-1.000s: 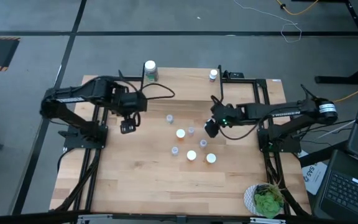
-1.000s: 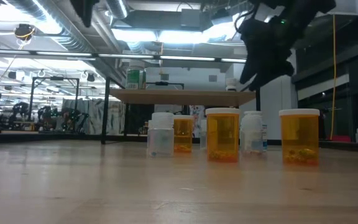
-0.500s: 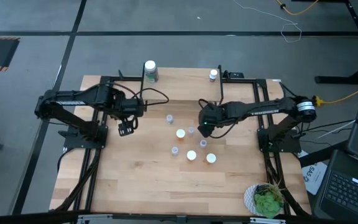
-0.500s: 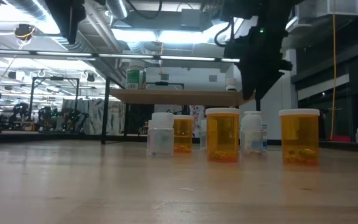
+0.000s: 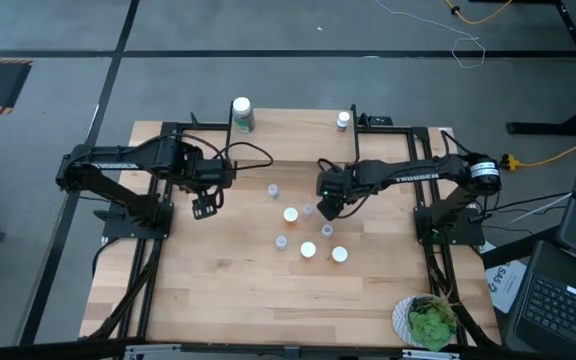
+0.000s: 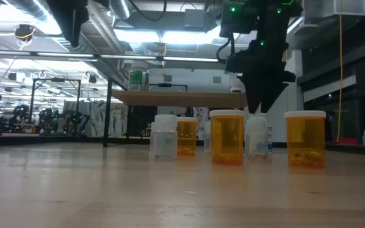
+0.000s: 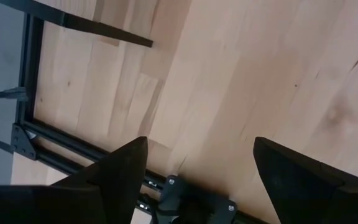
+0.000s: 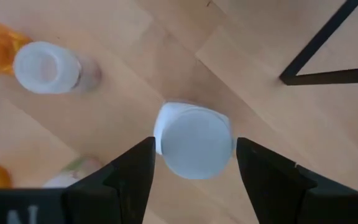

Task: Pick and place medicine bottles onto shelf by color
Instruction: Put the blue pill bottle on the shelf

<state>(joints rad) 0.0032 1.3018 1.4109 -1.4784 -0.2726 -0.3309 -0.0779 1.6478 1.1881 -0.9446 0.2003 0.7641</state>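
Note:
Several medicine bottles stand mid-table: orange ones with white caps and small clear or white ones. My right gripper points down, open, just above a small white-capped bottle, one finger on either side of its cap. The shelf stands at the far edge and bears a larger green-labelled bottle and a small white one. My left gripper hangs open over bare wood at the left.
A green plant in a white pot sits at the near right corner. Black frame bars run along both table sides under the arms. An orange bottle stands close beside the right gripper. Bare wood lies toward the near edge.
My right gripper has gone toward the table's left and down, tipping from a slant to point almost straight down over the small white-capped bottle. My left gripper has sunk a little and then kept still. No bottle has moved.

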